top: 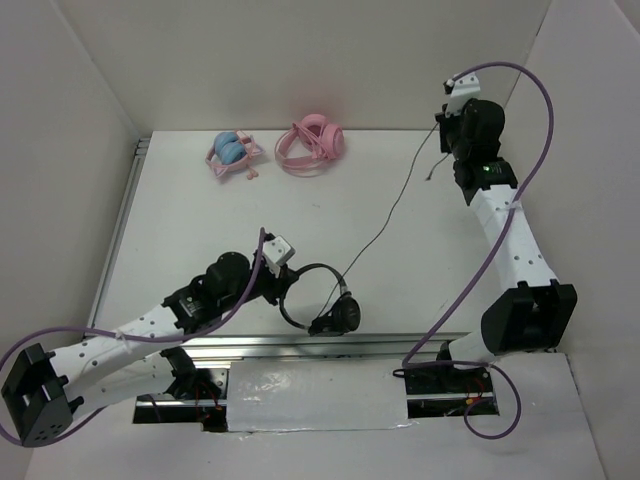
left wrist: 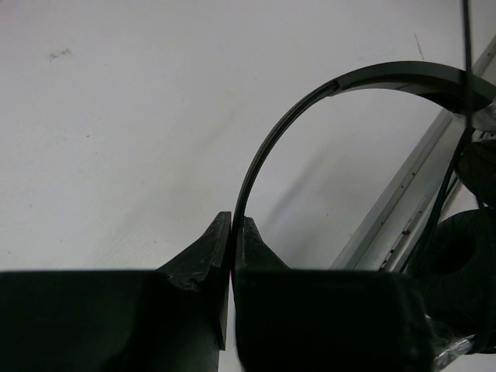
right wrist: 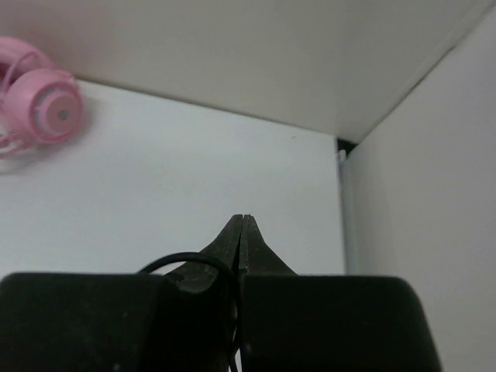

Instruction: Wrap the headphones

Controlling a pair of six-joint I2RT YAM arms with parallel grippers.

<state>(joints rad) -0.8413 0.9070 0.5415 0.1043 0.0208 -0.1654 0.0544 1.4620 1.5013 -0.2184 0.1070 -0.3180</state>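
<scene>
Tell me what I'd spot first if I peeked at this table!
The black headphones sit near the front edge of the table, pinched by their headband in the left gripper. Their thin cable stretches diagonally to the right gripper, which is shut on it by the far right corner. All-pink headphones and pink headphones with blue earcups lie at the back edge.

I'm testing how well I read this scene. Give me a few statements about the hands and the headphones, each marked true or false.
1. The left hand pinches the headband of the black headphones. True.
2. The right hand is open. False: it is shut on the cable.
3. The cable is wound around the headband. False: it stretches from the headphones to the right hand.
4. The all-pink headphones and the pink-and-blue headphones lie near the far edge of the table. True.
</scene>
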